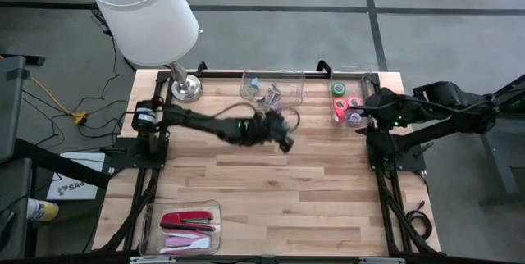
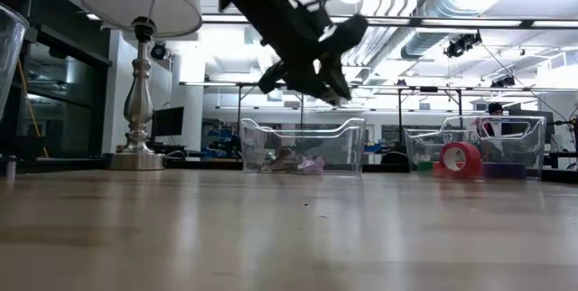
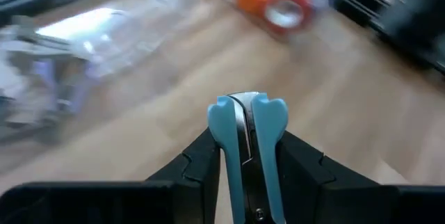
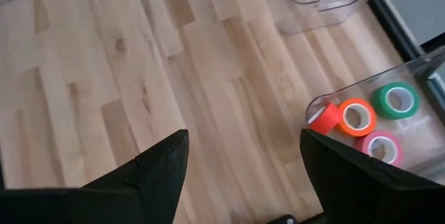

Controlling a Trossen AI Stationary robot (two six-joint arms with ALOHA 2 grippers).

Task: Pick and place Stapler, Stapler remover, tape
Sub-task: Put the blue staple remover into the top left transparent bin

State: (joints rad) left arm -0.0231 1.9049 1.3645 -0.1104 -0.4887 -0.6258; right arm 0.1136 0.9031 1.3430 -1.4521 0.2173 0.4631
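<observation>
Nearest your left wrist camera, the left gripper (image 3: 245, 156) has its fingers nearly shut on a light-blue claw-shaped staple remover (image 3: 247, 123), pinched by the handles so its jaws point forward. You carry it above the bare wooden table (image 1: 271, 182), just in front of the clear plastic bin of staple removers (image 1: 272, 88) at the far edge. Your right gripper (image 4: 243, 175) waits wide open with nothing in it beside the clear bin of coloured tape rolls (image 4: 361, 116) on the far right. Red and pink staplers (image 1: 187, 225) lie in a clear tray at the near edge.
</observation>
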